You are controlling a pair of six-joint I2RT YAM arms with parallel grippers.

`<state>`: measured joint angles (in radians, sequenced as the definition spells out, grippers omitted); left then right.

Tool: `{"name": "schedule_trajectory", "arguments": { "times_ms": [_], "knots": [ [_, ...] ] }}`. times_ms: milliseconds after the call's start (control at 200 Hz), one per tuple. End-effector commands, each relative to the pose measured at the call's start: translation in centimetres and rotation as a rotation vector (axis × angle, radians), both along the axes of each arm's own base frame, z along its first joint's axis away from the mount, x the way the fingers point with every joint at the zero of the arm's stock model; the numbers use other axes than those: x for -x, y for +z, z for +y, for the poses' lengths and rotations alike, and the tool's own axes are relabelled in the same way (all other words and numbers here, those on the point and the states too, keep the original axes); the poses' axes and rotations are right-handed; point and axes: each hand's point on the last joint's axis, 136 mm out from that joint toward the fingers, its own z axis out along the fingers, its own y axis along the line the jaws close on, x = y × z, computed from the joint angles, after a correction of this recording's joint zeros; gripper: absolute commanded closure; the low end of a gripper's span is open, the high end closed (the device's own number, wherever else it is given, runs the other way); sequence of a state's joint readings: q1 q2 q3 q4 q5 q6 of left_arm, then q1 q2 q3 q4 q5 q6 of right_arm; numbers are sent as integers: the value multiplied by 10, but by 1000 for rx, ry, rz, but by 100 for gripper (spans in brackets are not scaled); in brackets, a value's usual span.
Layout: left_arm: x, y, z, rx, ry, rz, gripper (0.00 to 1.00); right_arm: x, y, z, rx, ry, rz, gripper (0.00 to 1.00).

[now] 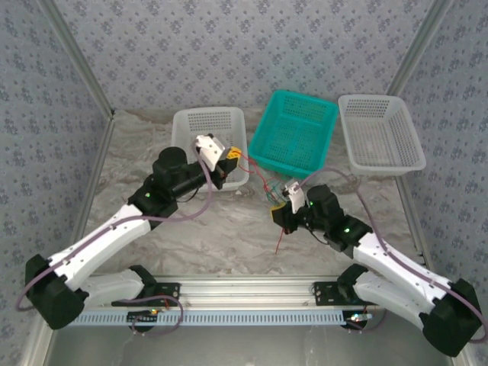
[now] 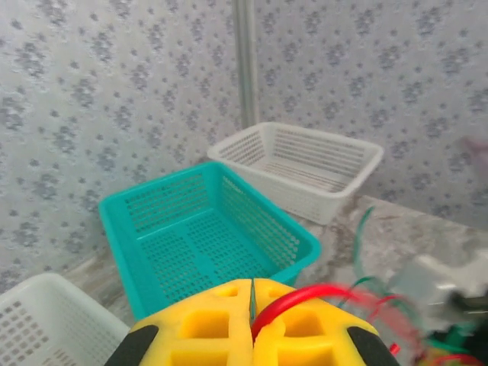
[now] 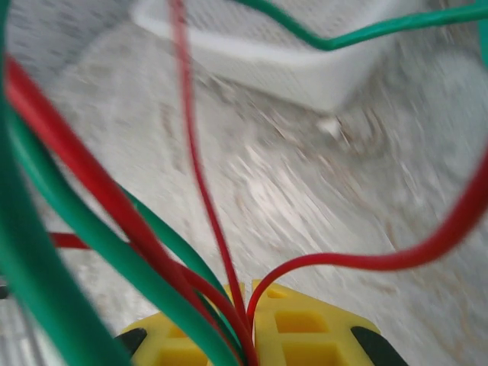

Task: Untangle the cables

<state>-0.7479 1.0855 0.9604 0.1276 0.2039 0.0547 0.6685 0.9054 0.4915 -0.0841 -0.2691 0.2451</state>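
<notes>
The cables point(image 3: 99, 184), red and green, are seen crossing the right wrist view from its upper left down to its bottom centre, where they are gathered between two yellow fingers; the right gripper point(image 3: 248, 339) is closed there, clamped on the bundle of red and green strands; a further red strand is looped out to the right edge of that frame and a green one is arched across the top.

In the left wrist view, a single red strand is pinched at the bottom centre of the frame; the left gripper point(image 2: 252, 305) is pressed together on it, and the strand is curved away to the lower right, where more red and green wire is seen blurred.

From above, the tangle is stretched in the middle of the frame between the two grippers, just below the lower-left corner of the teal basket point(image 1: 263, 130); one red end is hung down below the right gripper toward the table point(image 1: 198, 236).

A white basket point(image 1: 207, 111) is placed left of the teal one, beside the left gripper; a second white basket point(image 1: 374, 97) is set at the upper right.
</notes>
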Motion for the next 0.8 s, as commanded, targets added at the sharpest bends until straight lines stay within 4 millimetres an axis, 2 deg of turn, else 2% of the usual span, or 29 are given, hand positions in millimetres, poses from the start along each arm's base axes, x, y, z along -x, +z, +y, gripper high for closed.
{"name": "schedule_trajectory", "arguments": {
  "times_ms": [0,45,105,150,180,215,305,400,410,430,475,655,794],
  "knots": [
    [12,13,-7,38,-56,25,100,-16,-36,-24,82,-201,75,88],
    [19,2,-17,14,-108,34,100,-17,-44,-27,96,-227,101,84],
    [22,-20,-27,-26,-133,59,100,-18,-53,-31,111,-265,134,65],
    [20,-38,-31,-49,-132,84,100,-19,-57,-36,126,-304,158,59],
    [19,-48,-33,-54,-125,105,100,-19,-60,-41,142,-331,174,50],
    [17,-59,-35,-57,-120,128,100,-19,-63,-45,162,-355,193,43],
    [16,-76,-39,-61,-109,159,100,-13,-60,-46,184,-330,221,40],
    [12,-90,-37,-88,-72,178,100,-5,-46,-39,140,-279,216,35],
    [11,-91,-37,-91,-67,180,100,-4,-44,-38,132,-274,212,29],
    [10,-93,-36,-96,-58,183,100,-3,-39,-37,115,-265,203,12],
    [8,-97,-35,-108,-47,188,100,0,-30,-36,78,-250,177,1],
    [8,-92,-33,-101,-34,179,100,9,22,-29,-65,-152,0,2],
    [9,-85,-29,-111,-24,177,100,16,61,-8,-198,1,-171,5]
  ]
}}
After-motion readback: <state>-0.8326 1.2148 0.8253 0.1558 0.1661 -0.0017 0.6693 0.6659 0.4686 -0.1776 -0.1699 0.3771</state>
